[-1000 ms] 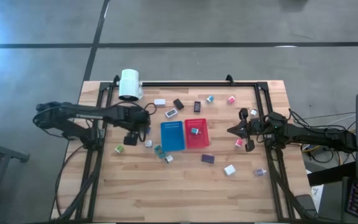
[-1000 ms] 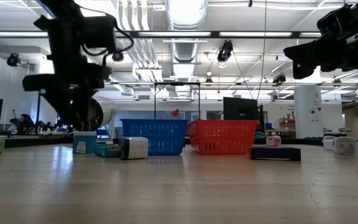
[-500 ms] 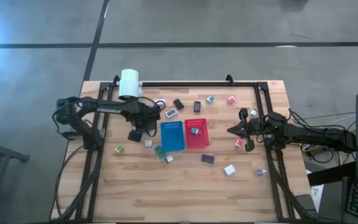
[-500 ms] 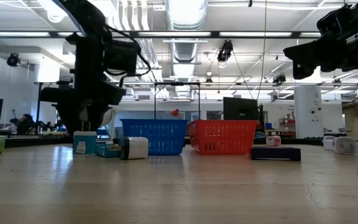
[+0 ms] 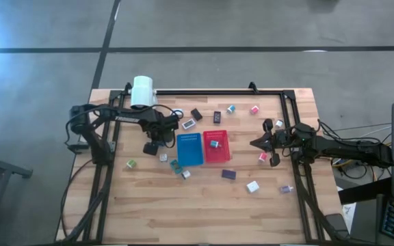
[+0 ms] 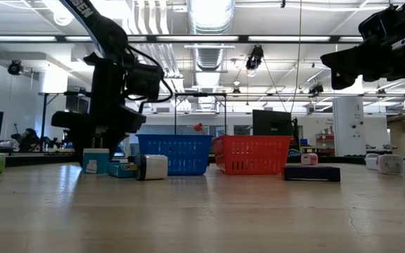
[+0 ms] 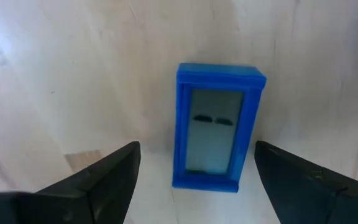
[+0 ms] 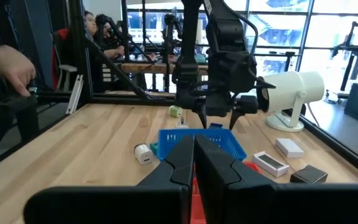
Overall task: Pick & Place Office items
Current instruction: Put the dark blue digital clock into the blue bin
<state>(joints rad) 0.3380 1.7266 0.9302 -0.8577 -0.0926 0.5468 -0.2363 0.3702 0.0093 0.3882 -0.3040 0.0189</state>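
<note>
While the right gripper (image 5: 254,143) waits with jaws clenched on nothing near the red slotted plastic tray (image 5: 215,146), the left gripper (image 7: 194,165) hangs over the wooden tabletop (image 5: 183,205), jaws spread wide and released. Directly beneath them lies a small dark blue rectangular block with a grey window (image 7: 215,125), apparently lined up for grasping. Other small office items (image 5: 252,186) lie scattered around the blue slotted plastic tray (image 5: 189,149).

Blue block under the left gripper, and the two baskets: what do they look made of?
Blue block: likely molded plastic, matte blue frame around a glossy grey window. Blue basket and red basket: probably plastic, with perforated mesh-like walls. Left gripper hangs open above the block.
</note>
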